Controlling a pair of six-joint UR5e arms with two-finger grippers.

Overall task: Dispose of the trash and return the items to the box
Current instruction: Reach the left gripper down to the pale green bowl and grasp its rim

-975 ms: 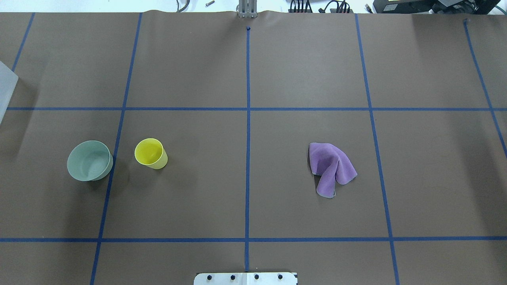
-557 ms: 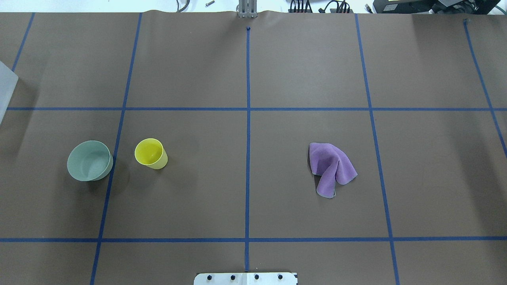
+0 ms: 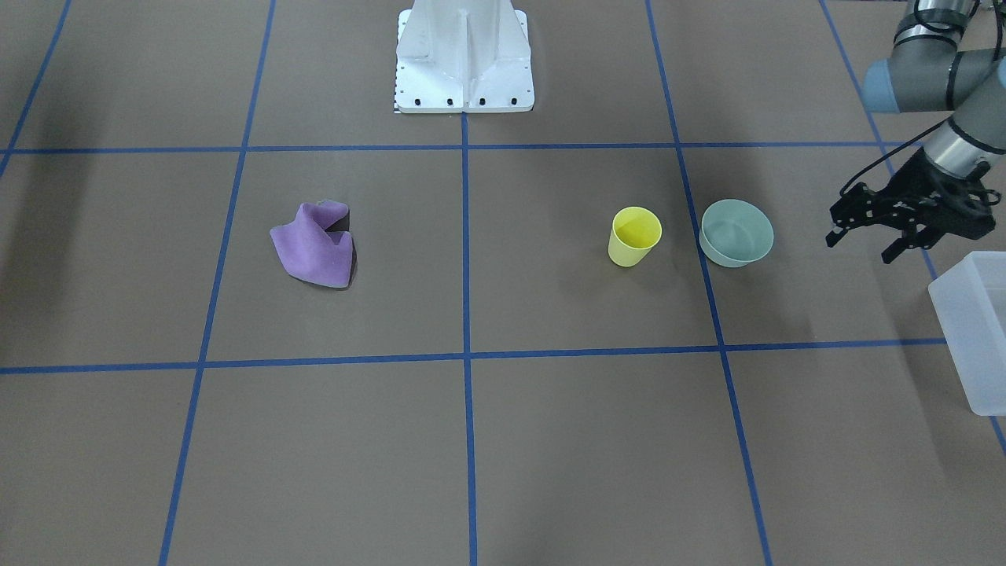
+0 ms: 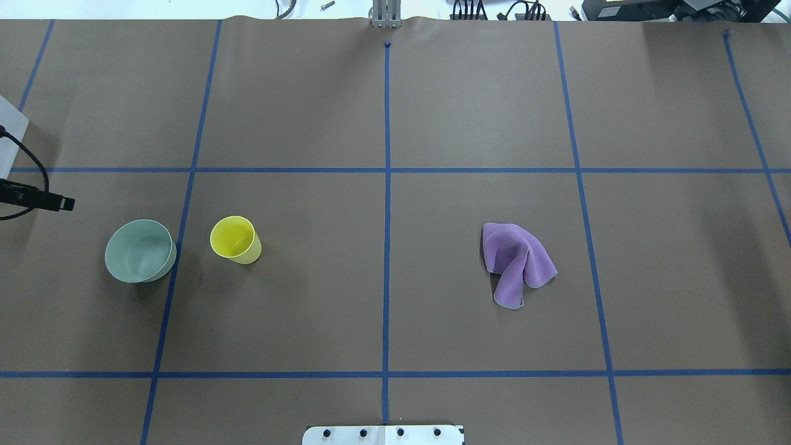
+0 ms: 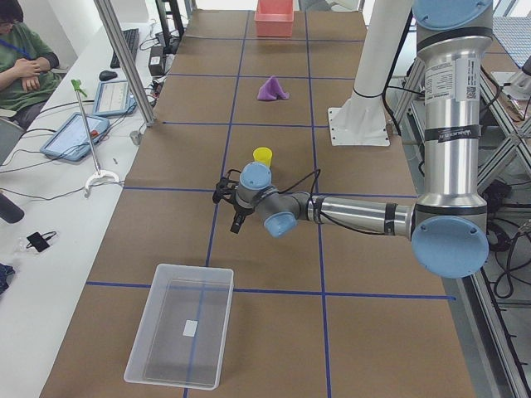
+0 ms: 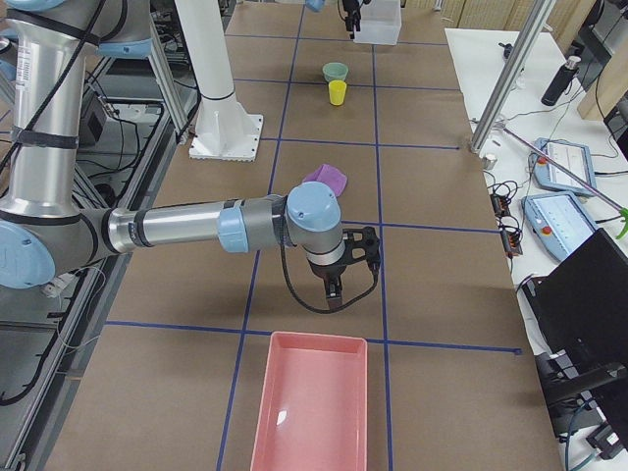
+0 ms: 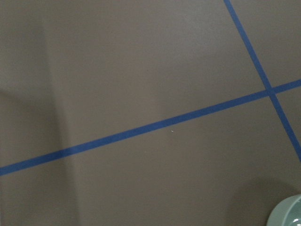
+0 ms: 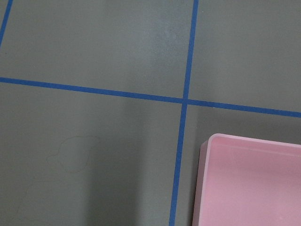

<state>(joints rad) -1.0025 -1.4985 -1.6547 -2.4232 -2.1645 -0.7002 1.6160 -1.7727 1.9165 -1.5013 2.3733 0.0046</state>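
The yellow cup (image 3: 635, 236) (image 4: 235, 240) stands upright on the brown table. The teal-green bowl (image 3: 736, 232) (image 4: 139, 250) stands close beside it, toward the robot's left. The frosted box (image 3: 974, 330) (image 5: 182, 336) lies empty at the table's left end. My left gripper (image 3: 860, 245) is open and empty. It hovers between the bowl and the box, apart from both. One of its fingers (image 4: 59, 202) shows at the overhead view's left edge. The bowl's rim (image 7: 288, 214) shows in a corner of the left wrist view. My right gripper (image 6: 339, 285) shows only in the exterior right view, and it is open and empty.
A crumpled purple cloth (image 4: 516, 259) (image 3: 314, 248) lies on the table's right half. A pink bin (image 6: 309, 412) (image 8: 249, 183) lies at the right end, just beyond the right gripper. The white robot base (image 3: 464, 55) stands at the table's edge. An operator (image 5: 21, 70) sits alongside.
The left gripper has come into the overhead view at its left edge, near the box and above the bowl. The cup, bowl and cloth have not moved.
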